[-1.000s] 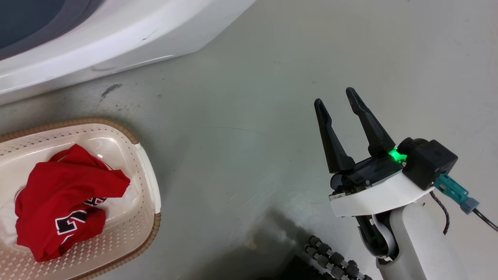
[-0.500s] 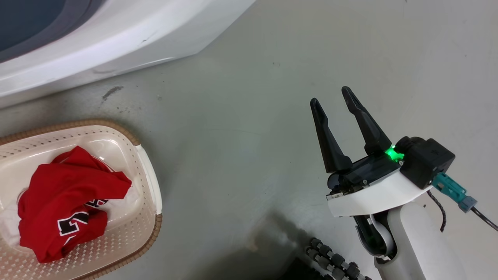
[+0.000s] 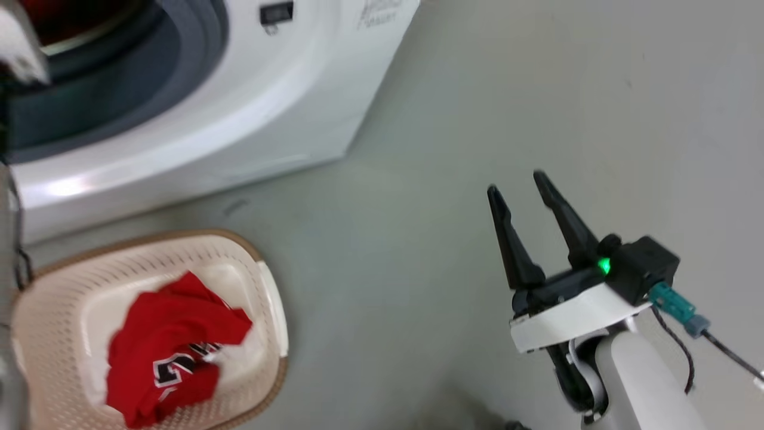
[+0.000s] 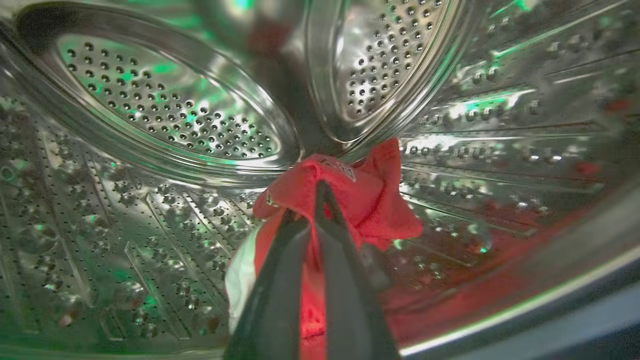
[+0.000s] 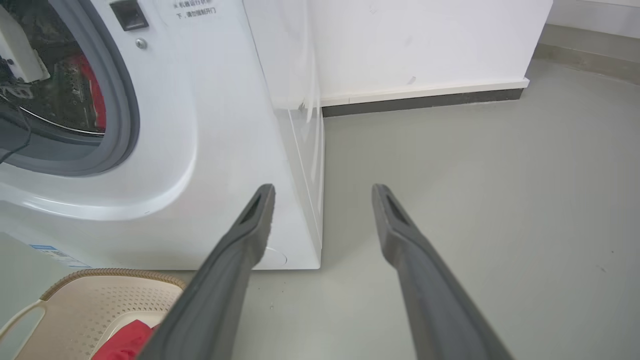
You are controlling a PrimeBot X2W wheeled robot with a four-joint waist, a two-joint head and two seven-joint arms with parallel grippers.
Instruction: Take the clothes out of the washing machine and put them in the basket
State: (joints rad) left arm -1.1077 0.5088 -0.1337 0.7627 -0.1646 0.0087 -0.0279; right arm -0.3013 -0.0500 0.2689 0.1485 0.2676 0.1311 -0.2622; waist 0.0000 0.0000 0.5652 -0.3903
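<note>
Inside the perforated steel drum (image 4: 165, 110) of the washing machine (image 3: 239, 119), my left gripper (image 4: 307, 205) is shut on a bunched red garment with a white edge (image 4: 370, 200), lifted off the drum wall. Another red garment with black and white lettering (image 3: 173, 346) lies in the cream basket (image 3: 59, 280), which stands on the floor before the washer. My right gripper (image 3: 516, 182) hangs open over bare floor to the right, holding nothing. In the right wrist view the right gripper (image 5: 324, 187) points past the washing machine (image 5: 215, 150) corner, with the basket (image 5: 100, 300) at the lower left.
Grey floor (image 3: 418, 239) stretches to the right of the washer and basket. A white wall with a dark skirting strip (image 5: 425, 100) runs behind the machine. My left arm's pale wrist (image 5: 17, 55) reaches into the grey-rimmed porthole (image 5: 125, 100).
The head camera has tilted up, so the porthole shows more and the basket sits lower and further right in the picture. The right gripper stays open, much as before.
</note>
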